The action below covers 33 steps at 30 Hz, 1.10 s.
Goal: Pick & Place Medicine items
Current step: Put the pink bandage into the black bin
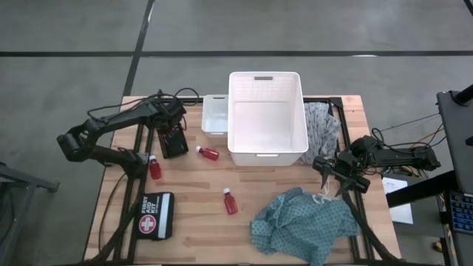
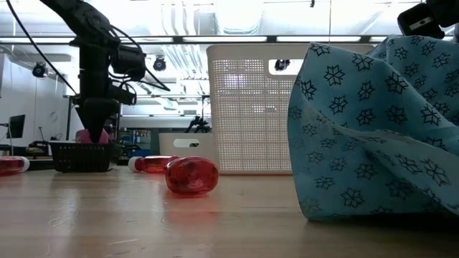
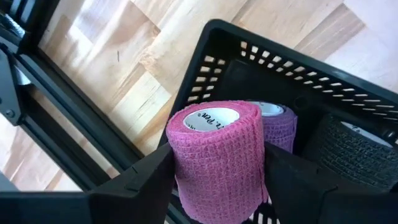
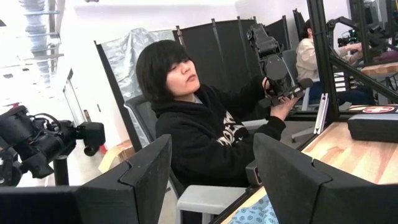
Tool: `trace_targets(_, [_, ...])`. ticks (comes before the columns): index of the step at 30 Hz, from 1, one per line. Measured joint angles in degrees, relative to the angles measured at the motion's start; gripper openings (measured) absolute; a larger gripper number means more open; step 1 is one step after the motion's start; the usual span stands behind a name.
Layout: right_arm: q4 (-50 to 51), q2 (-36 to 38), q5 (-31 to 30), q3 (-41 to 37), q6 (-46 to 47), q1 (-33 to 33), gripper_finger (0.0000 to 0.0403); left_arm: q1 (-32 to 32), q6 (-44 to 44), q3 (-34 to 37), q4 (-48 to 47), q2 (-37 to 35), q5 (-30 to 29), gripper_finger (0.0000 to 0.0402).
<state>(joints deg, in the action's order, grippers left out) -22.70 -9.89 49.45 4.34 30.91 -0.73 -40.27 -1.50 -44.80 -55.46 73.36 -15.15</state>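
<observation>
The left gripper [image 3: 217, 180] stands over a small black basket [image 1: 174, 142] at the far left of the table [image 1: 273, 188], its two fingers closed part-way on an upright pink bandage roll [image 3: 217, 155]; the left wrist view shows the roll pinched across its soft woven sides, with a purple roll [image 3: 278, 124] just behind it and a black roll [image 3: 357, 152] beside that, both inside the basket. The pink roll has not cleared the basket rim. Three red bottles lie on their sides on the bare wood: one [image 1: 154, 167] just near of the basket, one [image 1: 208, 152] between the basket and the large white bin [image 1: 266, 118], and one [image 1: 230, 202] nearer the front, left of the teal patterned cloth [image 1: 303, 225]. A smaller white tray [image 1: 214, 114] sits touching the bin's left wall, a first-aid pouch [image 1: 157, 215] lies at the near left, and a grey patterned cloth [image 1: 321, 125] hangs at the bin's right. The right gripper [image 1: 334, 177] waits at the right edge above the teal cloth, jaws parted and holding nothing. Likely hazards, as judgement: the compressible roll may squeeze out of the grip during transfer; lifting may drag the light basket or disturb the neighbouring rolls; a low sweep toward the bin could strike the nearby bottle, which would roll freely.
</observation>
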Motion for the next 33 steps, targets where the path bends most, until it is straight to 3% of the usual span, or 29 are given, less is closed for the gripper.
trace_targets(10, [-0.02,0.0,0.0,0.0,0.0,0.01,0.0224,0.0,0.0,0.0,0.15,0.0,0.61,0.024])
trace_targets(33, [-0.01,0.0,0.01,0.0,0.01,0.01,0.0224,0.0,1.05,-1.39,-0.58,0.02,2.73,0.0318])
